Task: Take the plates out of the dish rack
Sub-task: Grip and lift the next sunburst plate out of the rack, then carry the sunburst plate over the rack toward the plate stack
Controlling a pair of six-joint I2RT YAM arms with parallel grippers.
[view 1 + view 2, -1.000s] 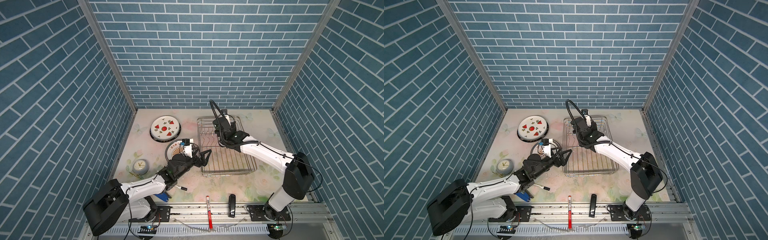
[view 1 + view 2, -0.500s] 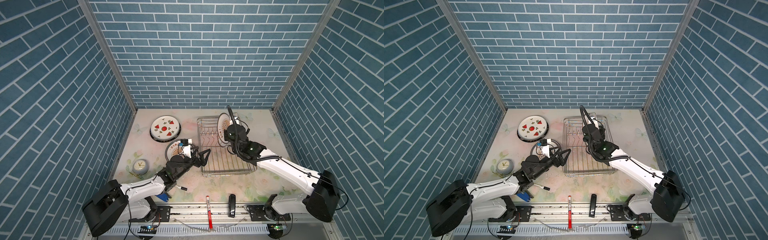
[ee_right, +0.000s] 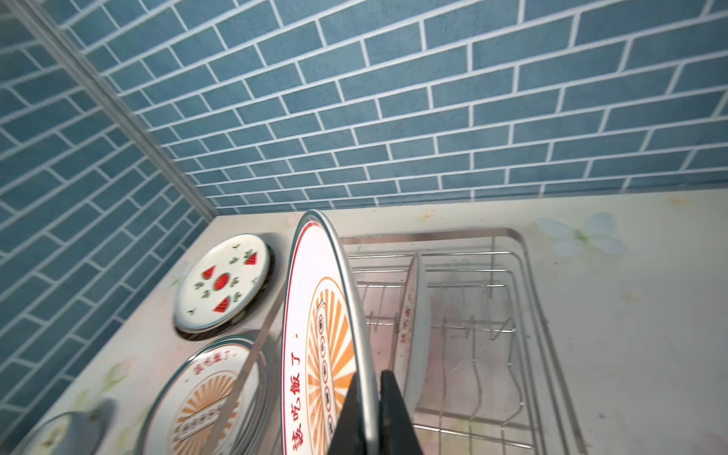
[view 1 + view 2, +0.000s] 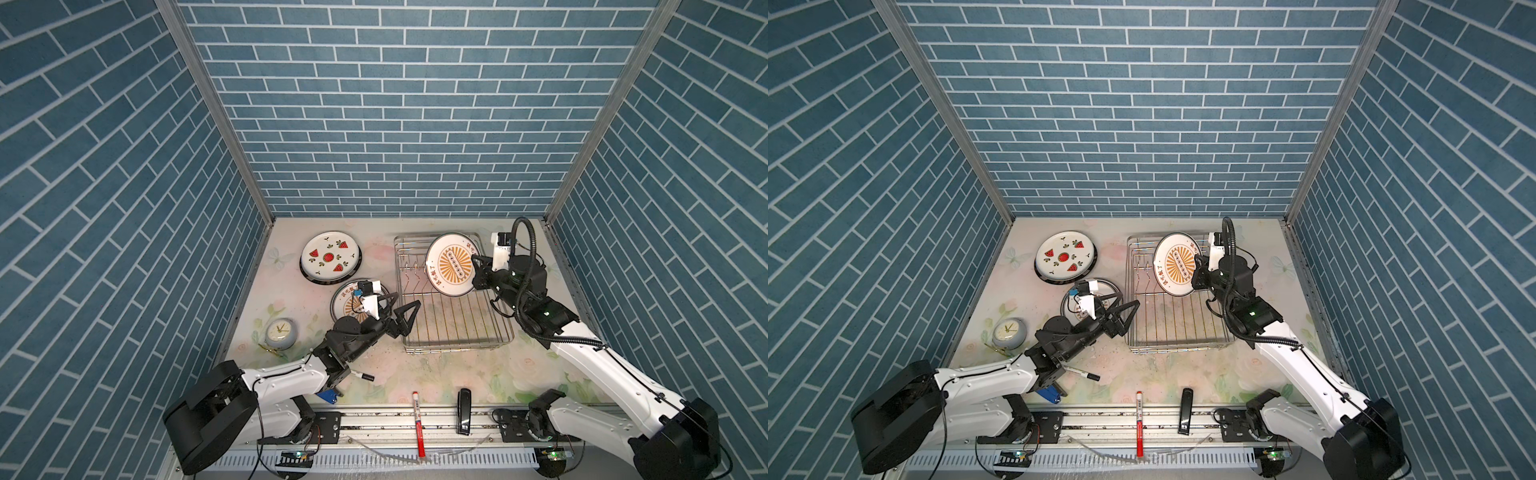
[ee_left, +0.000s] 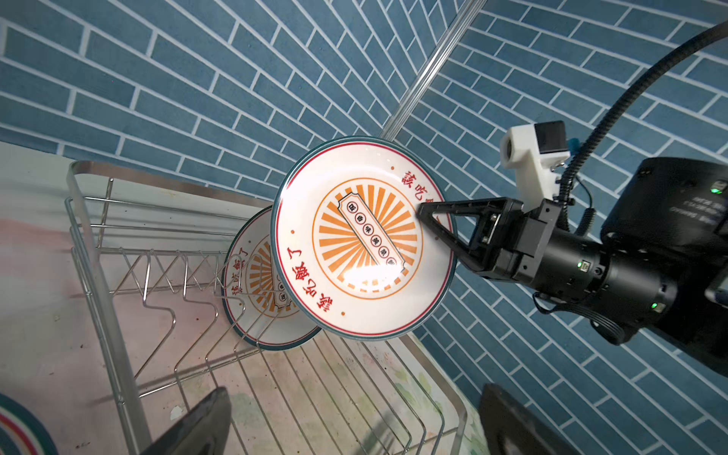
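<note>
My right gripper [image 4: 476, 271] [image 4: 1198, 272] [image 3: 372, 380] is shut on the rim of a white plate with an orange sunburst print [image 4: 451, 266] [image 4: 1177, 266] [image 5: 354, 244] [image 3: 315, 335]. It holds the plate upright above the back of the silver wire dish rack [image 4: 457, 344] [image 4: 1179, 345] [image 5: 102, 256] [image 3: 528, 275]. A second sunburst plate [image 5: 256, 291] [image 3: 413, 327] stands in the rack's prongs behind it. My left gripper [image 4: 399, 316] [image 4: 1125, 313] [image 5: 354, 398] is open and empty beside the rack's left edge. Left of the rack, a watermelon plate [image 4: 330, 257] [image 3: 222, 281] and another sunburst plate [image 4: 347, 299] [image 3: 205, 394] lie on the table.
A small grey clock [image 4: 280, 332] [image 4: 1009, 332] sits at the front left. A black marker [image 4: 361, 376] lies under the left arm. A red pen [image 4: 417, 424] and a black bar [image 4: 463, 411] lie on the front rail. Blue brick walls close in three sides.
The right gripper has raised the sunburst plate out of the prongs and turned its face into view, and the right arm has swung out to the right. The left arm has stayed put.
</note>
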